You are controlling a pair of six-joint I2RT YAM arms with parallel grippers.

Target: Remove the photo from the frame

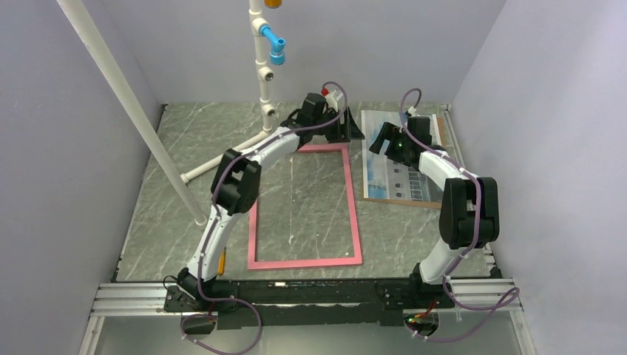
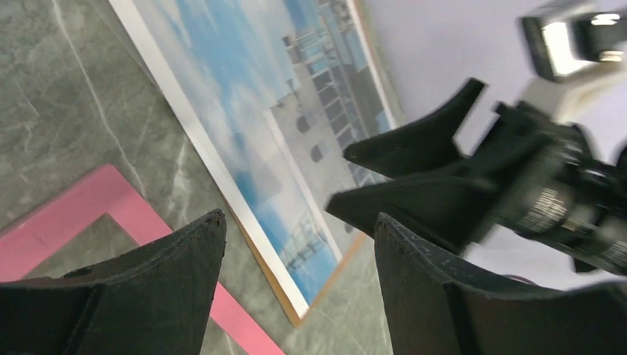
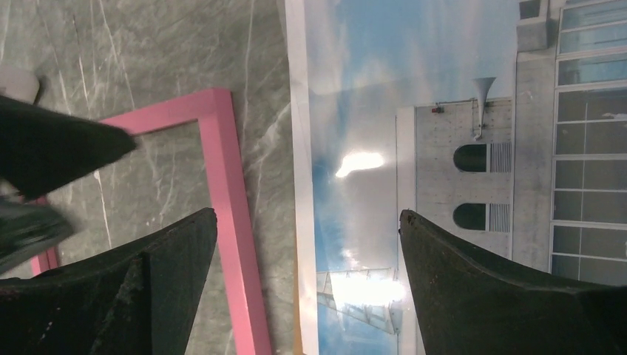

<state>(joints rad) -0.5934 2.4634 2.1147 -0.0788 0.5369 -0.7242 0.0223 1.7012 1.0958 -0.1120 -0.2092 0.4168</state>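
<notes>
The photo (image 1: 392, 166), a building against blue sky with a white border, lies flat on a brown backing board (image 1: 403, 201) on the table, to the right of the empty pink frame (image 1: 353, 211). My left gripper (image 1: 346, 132) is open and empty over the frame's far right corner. My right gripper (image 1: 381, 140) is open and empty above the photo's left edge. In the left wrist view the photo (image 2: 259, 111), the frame (image 2: 89, 214) and the right gripper's fingers (image 2: 414, 148) show. In the right wrist view the photo (image 3: 414, 148) and the frame (image 3: 231, 214) lie below my open jaws.
A white pipe stand (image 1: 260, 66) with a blue fitting (image 1: 275, 43) rises at the back. A slanted white pipe (image 1: 133, 111) crosses the left side. A metal rail (image 1: 310, 292) runs along the near edge. Grey walls close in the table.
</notes>
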